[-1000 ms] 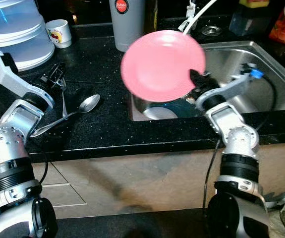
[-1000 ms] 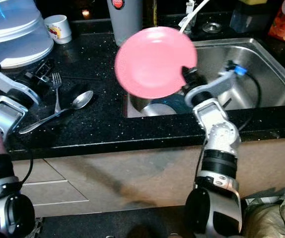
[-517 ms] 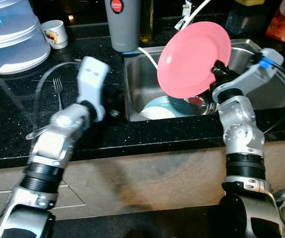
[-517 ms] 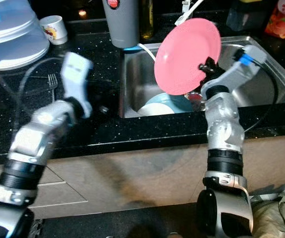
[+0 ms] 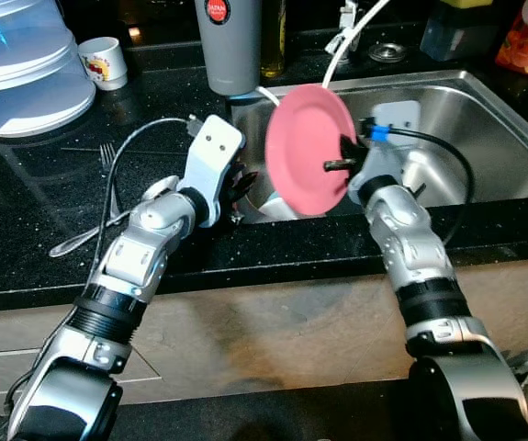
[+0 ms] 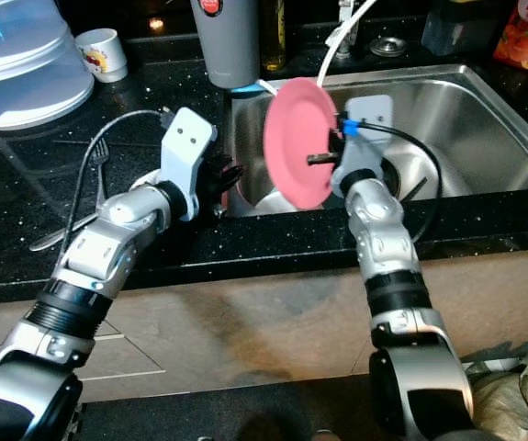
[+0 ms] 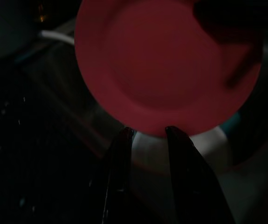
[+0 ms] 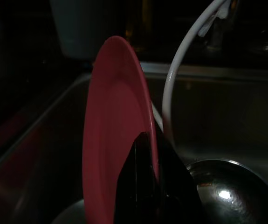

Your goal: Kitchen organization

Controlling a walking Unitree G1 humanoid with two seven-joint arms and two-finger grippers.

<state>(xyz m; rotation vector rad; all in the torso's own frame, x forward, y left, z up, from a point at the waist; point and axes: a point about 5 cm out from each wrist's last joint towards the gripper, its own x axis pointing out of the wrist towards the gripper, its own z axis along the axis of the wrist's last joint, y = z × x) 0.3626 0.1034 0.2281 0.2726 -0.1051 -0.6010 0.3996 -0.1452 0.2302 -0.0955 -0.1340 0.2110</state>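
Right claw (image 5: 344, 165) grips the pink plate (image 5: 308, 150) by its rim, held on edge above the sink's (image 5: 484, 101) left end, face turned left. Left claw (image 5: 243, 184), fingers slightly parted and empty, points at it. Spoon (image 5: 80, 241) and fork (image 5: 110, 158) wait on the counter (image 5: 52, 197); sorting looks barely begun.

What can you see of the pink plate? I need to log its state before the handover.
The pink plate is round, plain and matte, plastic by its look, with a shallow raised rim. It stands nearly on edge above the left end of the sink. The right gripper pinches its rim, one finger on each face. The left gripper points at its lower edge, fingers slightly apart; contact is unclear.
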